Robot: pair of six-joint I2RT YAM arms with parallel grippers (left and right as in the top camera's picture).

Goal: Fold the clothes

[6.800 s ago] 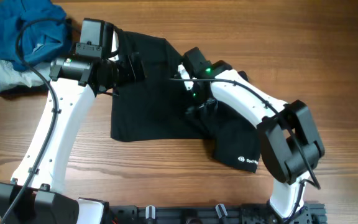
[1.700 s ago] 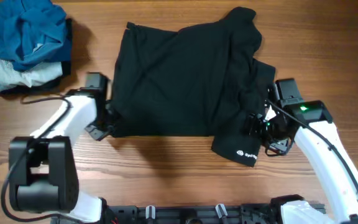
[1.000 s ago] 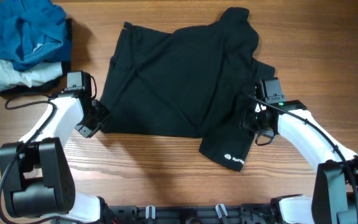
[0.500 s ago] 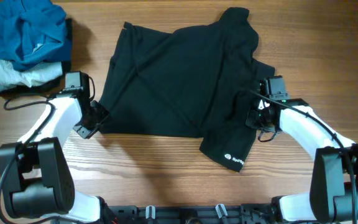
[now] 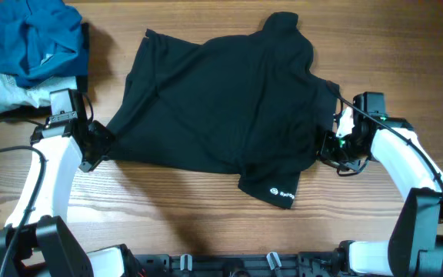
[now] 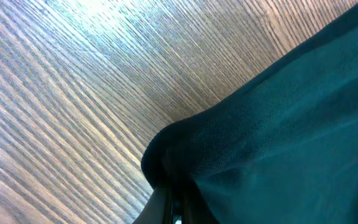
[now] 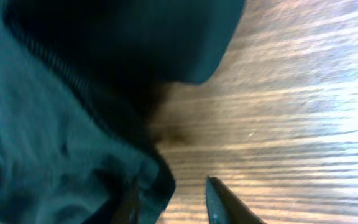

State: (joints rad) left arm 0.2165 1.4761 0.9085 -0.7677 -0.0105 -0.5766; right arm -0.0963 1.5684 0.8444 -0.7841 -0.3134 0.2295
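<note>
At black shirt (image 5: 221, 100) left edge: pinching hem with left gripper (image 5: 101, 146), pressed together. Right side: holding right gripper (image 7: 171, 186) spread beside fabric.

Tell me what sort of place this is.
Likely a lab bench for robot trials: a wooden table, two white arms mounted at its edge, a black shirt spread out near a clothes pile.
</note>
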